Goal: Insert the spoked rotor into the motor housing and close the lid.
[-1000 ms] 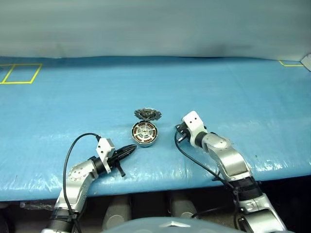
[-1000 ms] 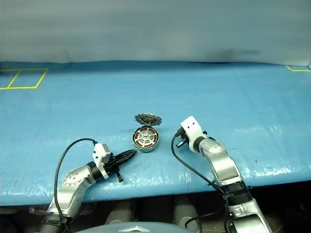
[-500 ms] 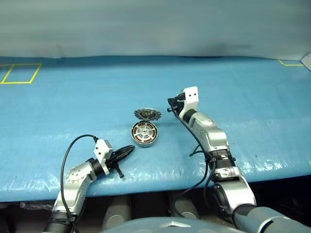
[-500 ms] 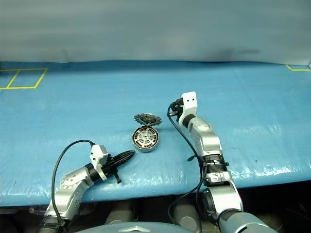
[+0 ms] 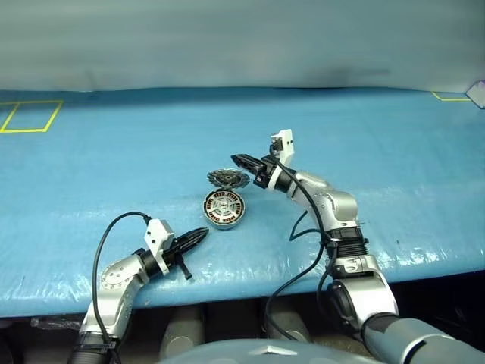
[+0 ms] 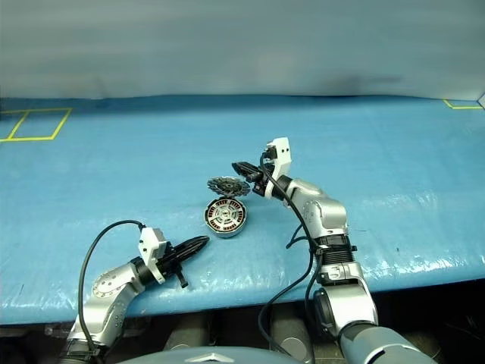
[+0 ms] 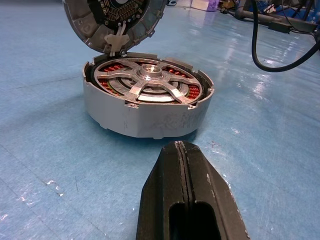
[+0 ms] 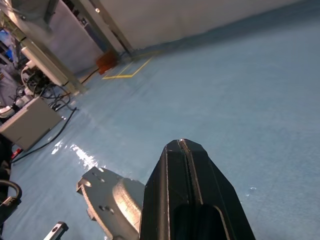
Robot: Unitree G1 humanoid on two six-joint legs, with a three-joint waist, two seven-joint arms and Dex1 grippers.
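The right gripper (image 5: 236, 159), fingers pressed together, hovers just above the upright lid (image 5: 228, 178); a glancing push could shove the motor housing (image 5: 223, 208) aside instead of closing the lid.

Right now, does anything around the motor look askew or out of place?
Nothing looks damaged or spilled. The spoked rotor sits level inside the motor housing. The lid stands open at the housing's far edge, as expected, with the shut right gripper just above it.
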